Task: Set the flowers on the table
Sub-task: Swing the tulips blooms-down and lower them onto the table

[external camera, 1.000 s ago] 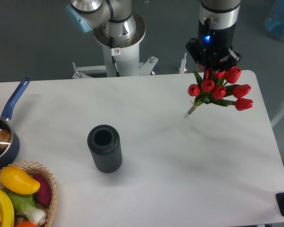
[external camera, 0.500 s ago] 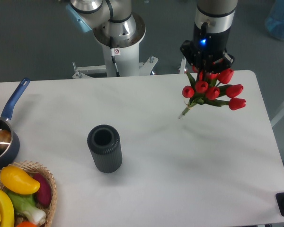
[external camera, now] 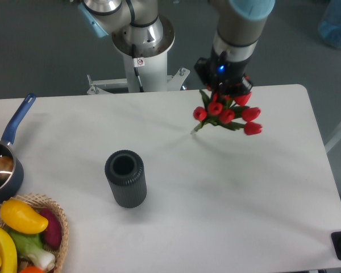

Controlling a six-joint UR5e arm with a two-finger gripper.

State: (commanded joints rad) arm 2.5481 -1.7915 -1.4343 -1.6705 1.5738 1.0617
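The flowers (external camera: 226, 112), a bunch of red tulips with green leaves and thin stems, hang over the far right part of the white table (external camera: 216, 193). My gripper (external camera: 223, 90) points down from above and is shut on the top of the bunch. The stem ends (external camera: 194, 130) point down and left; I cannot tell whether they touch the tabletop.
A dark ribbed vase (external camera: 125, 178) stands upright left of centre. At the left edge sits a blue-handled pan (external camera: 1, 165), and a wicker basket (external camera: 23, 239) of vegetables fills the front left corner. The robot base (external camera: 139, 40) stands behind the table.
The arm has carried the flowers leftward along the far side of the table, toward its middle. The bunch stays held in the gripper throughout.
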